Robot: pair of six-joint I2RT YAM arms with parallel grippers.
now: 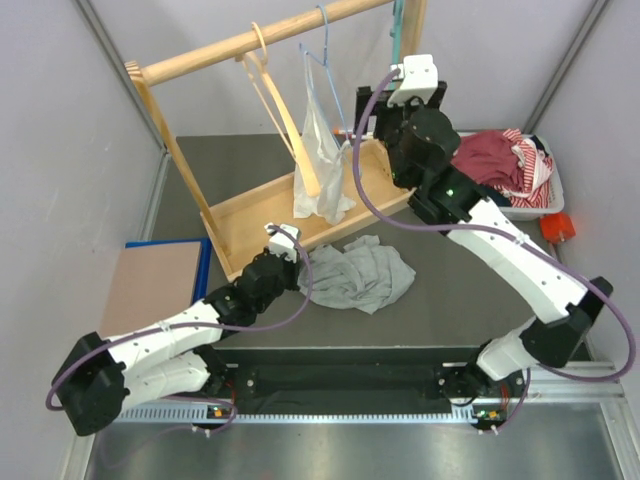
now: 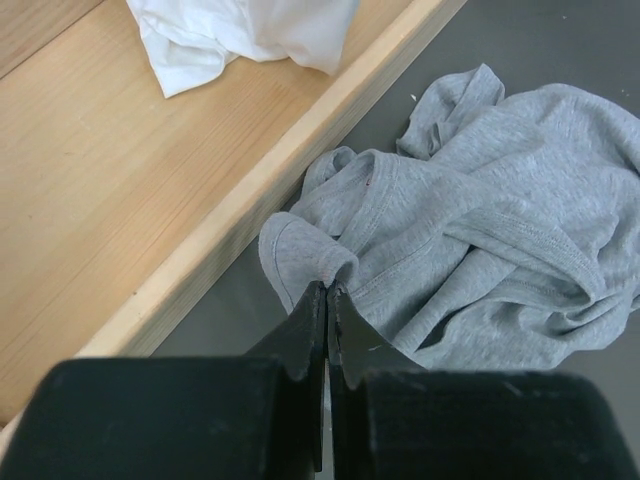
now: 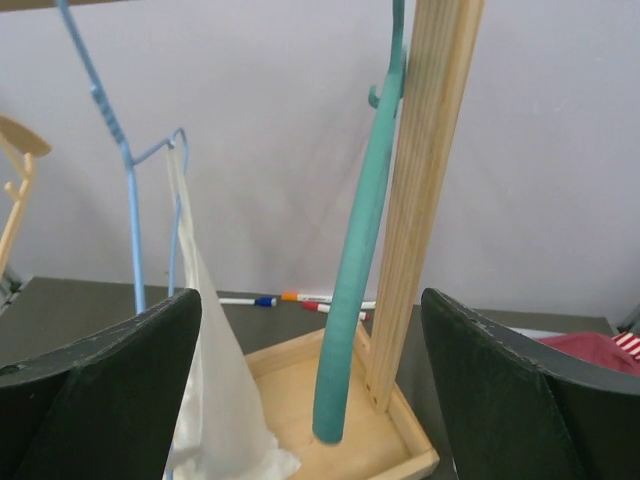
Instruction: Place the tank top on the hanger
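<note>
Tank top (image 1: pixel 360 272) crumpled at worktop centre, just beside near rim of wooden rack base (image 1: pixel 250 215). Fold at its left edge pinched by closed left gripper (image 2: pixel 326 290). Hanger (image 3: pixel 355 270) hung against right rack post (image 3: pixel 430 150). Right gripper (image 3: pixel 310 310) held wide open before hanger, nothing gripped.
</note>
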